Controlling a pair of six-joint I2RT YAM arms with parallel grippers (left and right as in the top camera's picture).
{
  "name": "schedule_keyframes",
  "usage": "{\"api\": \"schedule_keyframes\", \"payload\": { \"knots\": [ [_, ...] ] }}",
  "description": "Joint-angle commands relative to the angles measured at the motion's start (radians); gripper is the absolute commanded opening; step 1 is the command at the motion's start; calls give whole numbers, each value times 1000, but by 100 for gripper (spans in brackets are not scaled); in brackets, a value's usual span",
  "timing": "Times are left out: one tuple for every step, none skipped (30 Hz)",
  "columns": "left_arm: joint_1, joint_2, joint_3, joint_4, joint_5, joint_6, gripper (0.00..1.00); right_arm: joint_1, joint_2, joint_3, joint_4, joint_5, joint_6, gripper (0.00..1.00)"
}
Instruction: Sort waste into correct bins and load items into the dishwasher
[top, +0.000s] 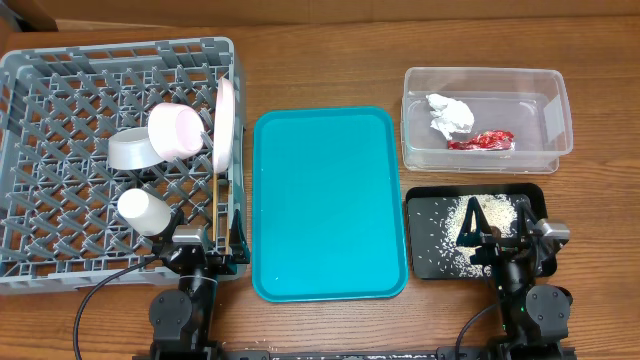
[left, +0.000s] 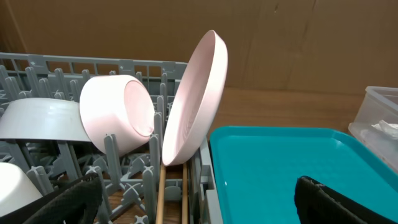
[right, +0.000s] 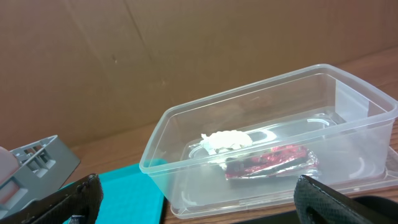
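Note:
The grey dish rack (top: 60, 90) holds the pale plate (top: 226, 120) on edge, the pinkish bowl (top: 172, 130), the grey bowl (top: 133, 150), the white cup (top: 146, 212) and the chopsticks (top: 218, 215). The plate (left: 196, 99), pinkish bowl (left: 115, 115) and chopsticks (left: 160, 199) show in the left wrist view. The clear tub (top: 487, 85) holds the paper wad (top: 450, 113) and red wrapper (top: 482, 141); both show in the right wrist view, wad (right: 225, 140) and wrapper (right: 273, 160). Rice (top: 450, 235) lies in the black tray (top: 415, 265). My left gripper (top: 205, 243) is open at the rack's front corner. My right gripper (top: 505, 228) is open over the black tray.
A large teal tray (top: 328, 200) lies between the rack and the bins, and its far part shows in the left wrist view (left: 280, 162). A cardboard wall stands behind the table. Both arm bases sit at the front edge.

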Motion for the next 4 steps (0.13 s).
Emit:
{"api": "schedule_keyframes", "payload": {
  "knots": [
    [-6,-10,-7,3,14,16,100,-2,-5,-10,5,-3,0,100],
    [-6,-10,-7,3,14,16,100,-2,-5,-10,5,-3,0,100],
    [-6,-10,-7,3,14,15,100,-2,-5,-10,5,-3,0,100],
    [-6,-10,-7,3,14,15,100,-2,-5,-10,5,-3,0,100]
  ]
}}
